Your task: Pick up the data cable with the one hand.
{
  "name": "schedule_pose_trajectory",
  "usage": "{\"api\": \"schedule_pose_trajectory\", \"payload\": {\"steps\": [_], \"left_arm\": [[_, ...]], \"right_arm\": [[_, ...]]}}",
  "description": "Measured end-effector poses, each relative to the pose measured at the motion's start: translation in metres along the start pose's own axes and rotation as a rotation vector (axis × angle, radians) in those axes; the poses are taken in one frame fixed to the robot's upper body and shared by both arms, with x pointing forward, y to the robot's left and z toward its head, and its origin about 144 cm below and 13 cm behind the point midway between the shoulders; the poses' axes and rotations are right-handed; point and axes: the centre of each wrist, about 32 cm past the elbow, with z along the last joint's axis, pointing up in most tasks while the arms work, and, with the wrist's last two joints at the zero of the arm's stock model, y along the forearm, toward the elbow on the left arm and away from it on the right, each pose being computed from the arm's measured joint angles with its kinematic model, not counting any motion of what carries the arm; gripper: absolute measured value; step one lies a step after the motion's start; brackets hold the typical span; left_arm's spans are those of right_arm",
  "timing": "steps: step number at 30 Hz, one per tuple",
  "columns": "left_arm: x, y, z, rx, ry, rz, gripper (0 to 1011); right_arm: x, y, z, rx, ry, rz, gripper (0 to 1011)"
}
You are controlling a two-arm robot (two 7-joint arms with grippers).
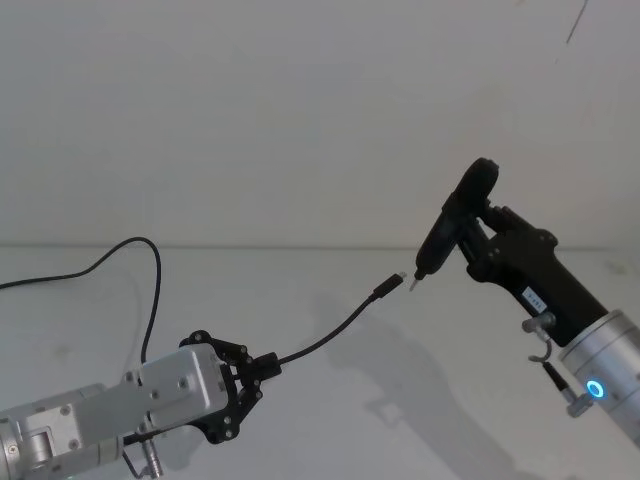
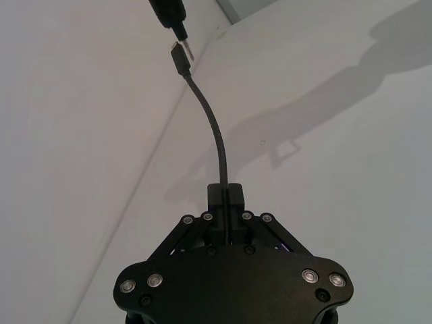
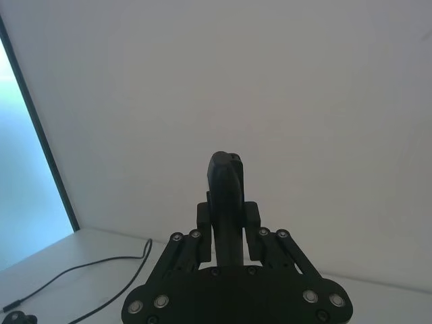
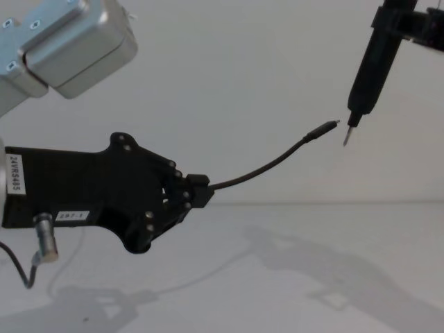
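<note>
The data cable (image 1: 330,338) is a thin black cord held up off the white table. My left gripper (image 1: 268,363) is shut on it a short way behind its small dark plug (image 1: 385,288). In the left wrist view the cable (image 2: 217,128) rises in a curve from between the shut fingers of the left gripper (image 2: 224,196). The chest view shows the cable (image 4: 270,163) arching to the right out of the left gripper (image 4: 198,191). My right gripper (image 1: 478,238) is raised and shut on a slim black pen-shaped tool (image 1: 440,240), whose metal tip sits just beside the plug (image 4: 324,130).
The cable's slack loops back over the table (image 1: 300,290) at the left and ends there. A white wall stands behind. A pale blue panel (image 3: 27,189) shows in the right wrist view.
</note>
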Motion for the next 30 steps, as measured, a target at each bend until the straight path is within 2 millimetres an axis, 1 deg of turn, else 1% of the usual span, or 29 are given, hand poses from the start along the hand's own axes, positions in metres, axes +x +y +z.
{"api": "schedule_pose_trajectory", "payload": {"steps": [11,30], "left_arm": [[0.000,0.000,0.000,-0.007,-0.010,0.001,56],[0.000,0.000,0.001,-0.010,-0.016,0.001,56]], "right_arm": [[0.003,-0.003,0.016,-0.004,-0.047,0.031,284],[0.004,0.002,0.025,0.004,-0.065,0.055,284]]}}
